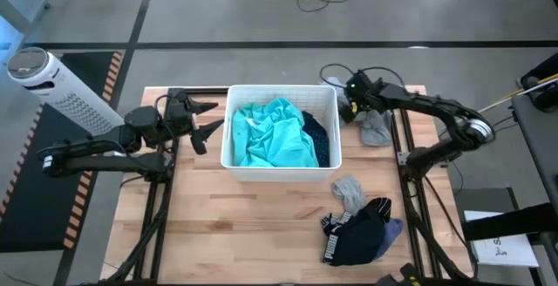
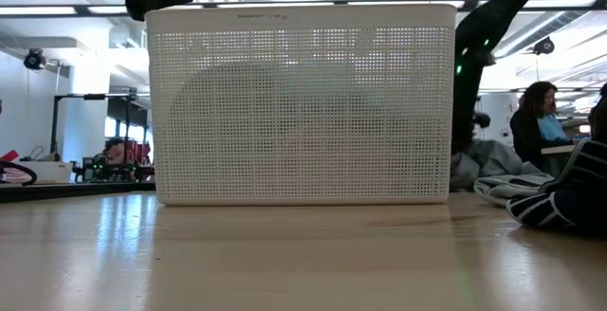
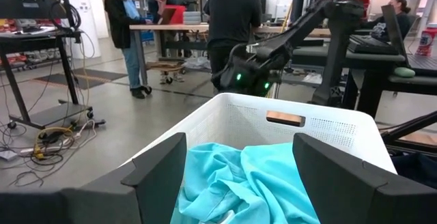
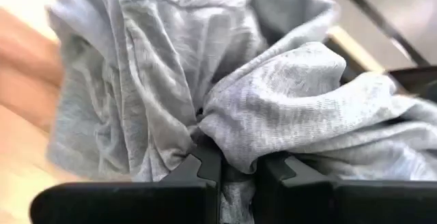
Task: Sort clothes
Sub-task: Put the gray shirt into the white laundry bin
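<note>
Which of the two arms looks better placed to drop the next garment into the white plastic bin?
The right. Its gripper is shut on the crumpled grey fabric garment lying just beside the white perforated plastic bin. The left gripper hangs open and empty at the bin's opposite wall.

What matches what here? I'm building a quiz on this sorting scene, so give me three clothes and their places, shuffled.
Things:
1. teal garment
2. grey garment
3. navy-black garment

Places:
A. pinched in the right gripper, beside the white bin
B. lying on the table's near right part
C. inside the white bin

Pairs: 1-C, 2-A, 3-B
</note>
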Robot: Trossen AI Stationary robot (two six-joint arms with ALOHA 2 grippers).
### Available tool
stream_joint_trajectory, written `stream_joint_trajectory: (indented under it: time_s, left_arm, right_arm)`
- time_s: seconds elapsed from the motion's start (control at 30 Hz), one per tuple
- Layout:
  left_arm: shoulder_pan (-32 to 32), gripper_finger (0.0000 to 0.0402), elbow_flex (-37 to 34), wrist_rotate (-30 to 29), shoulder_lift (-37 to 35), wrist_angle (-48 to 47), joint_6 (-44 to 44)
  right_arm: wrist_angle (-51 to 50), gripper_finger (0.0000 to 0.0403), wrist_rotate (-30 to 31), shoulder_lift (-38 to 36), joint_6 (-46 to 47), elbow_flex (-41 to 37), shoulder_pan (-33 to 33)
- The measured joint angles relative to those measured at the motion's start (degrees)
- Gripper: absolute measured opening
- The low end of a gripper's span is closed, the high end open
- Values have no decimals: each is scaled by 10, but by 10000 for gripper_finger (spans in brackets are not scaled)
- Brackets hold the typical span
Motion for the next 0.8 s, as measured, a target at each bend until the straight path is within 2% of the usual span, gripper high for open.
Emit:
stream_joint_trajectory:
  time_s: [0.2, 0.47, 0.8]
  left_arm:
    - [0, 259, 0, 0, 0, 2, 0]
    - [0, 259, 0, -1, 0, 5, 1]
    - [0, 259, 0, -1, 0, 11, 6]
  right_arm:
    - [0, 21, 2, -110, 6, 1, 0]
    - [33, 21, 52, -243, 6, 1, 0]
    - [158, 21, 58, -333, -48, 11, 2]
